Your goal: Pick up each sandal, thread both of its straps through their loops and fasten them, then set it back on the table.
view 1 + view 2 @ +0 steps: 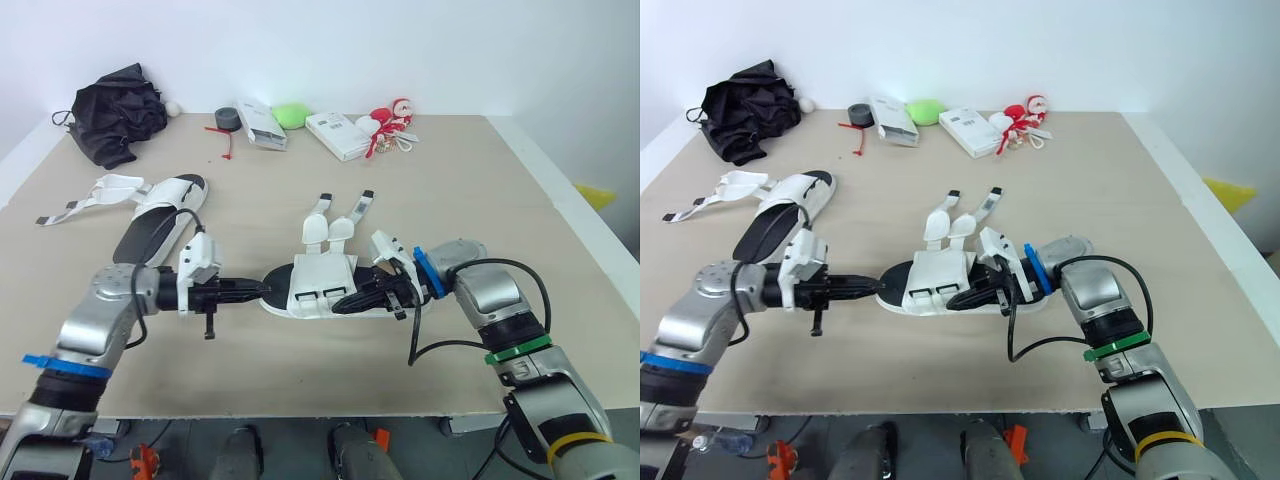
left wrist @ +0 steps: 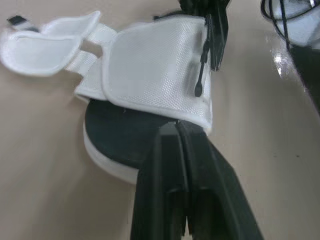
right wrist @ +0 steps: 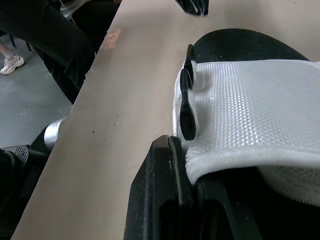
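Right tool [image 1: 346, 303] grips sandal [image 1: 320, 272] — left tool [image 1: 256, 290] touches.

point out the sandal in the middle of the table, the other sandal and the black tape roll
middle sandal [image 1: 322, 278], left eye view, on its white mesh upper.
other sandal [image 1: 148, 238], left eye view, on its black footbed.
black tape roll [image 1: 225, 123], left eye view, on its outer side.
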